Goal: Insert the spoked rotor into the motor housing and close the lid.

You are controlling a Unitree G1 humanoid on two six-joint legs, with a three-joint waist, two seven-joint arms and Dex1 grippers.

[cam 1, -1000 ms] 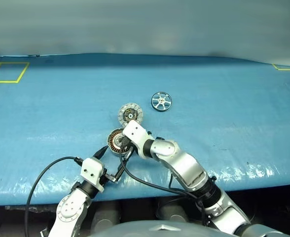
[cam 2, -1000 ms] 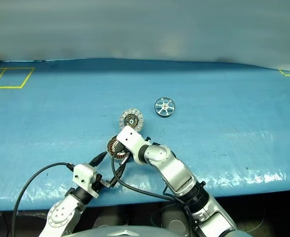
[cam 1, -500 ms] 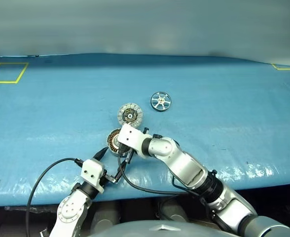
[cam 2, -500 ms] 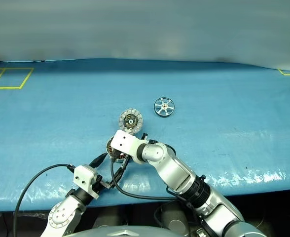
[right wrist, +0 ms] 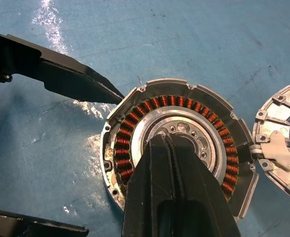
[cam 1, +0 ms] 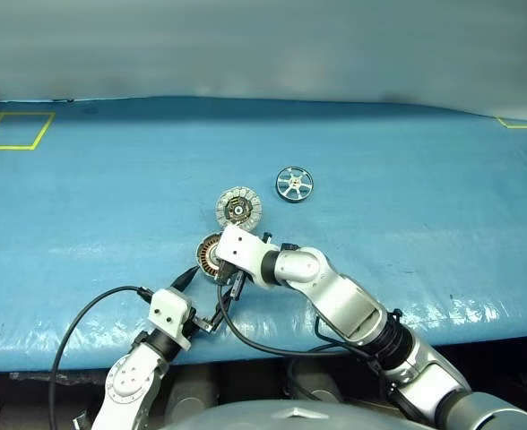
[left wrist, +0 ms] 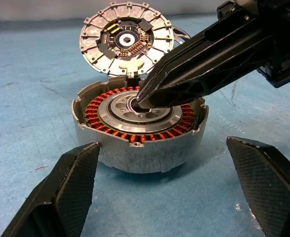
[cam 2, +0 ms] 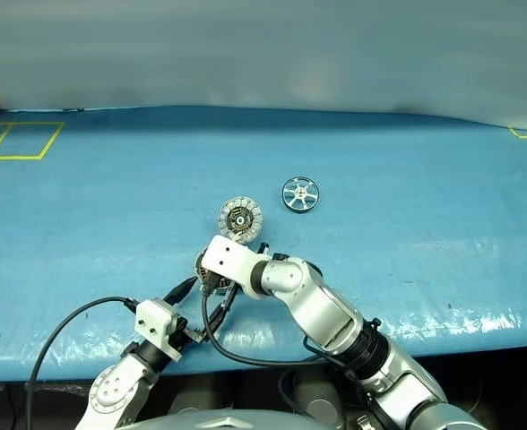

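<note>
I have the right pincer [left wrist: 144,96] pinched shut, tips on the motor housing [left wrist: 135,129] hub near the desk's front edge, left pincer [left wrist: 167,190] splayed wide astride to steady it, lid [left wrist: 126,41] hinged open, spoked rotor [cam 1: 294,184] well apart behind.

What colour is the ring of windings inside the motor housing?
Copper-orange, clearest in the left wrist view: windings inside the grey motor housing.
</note>
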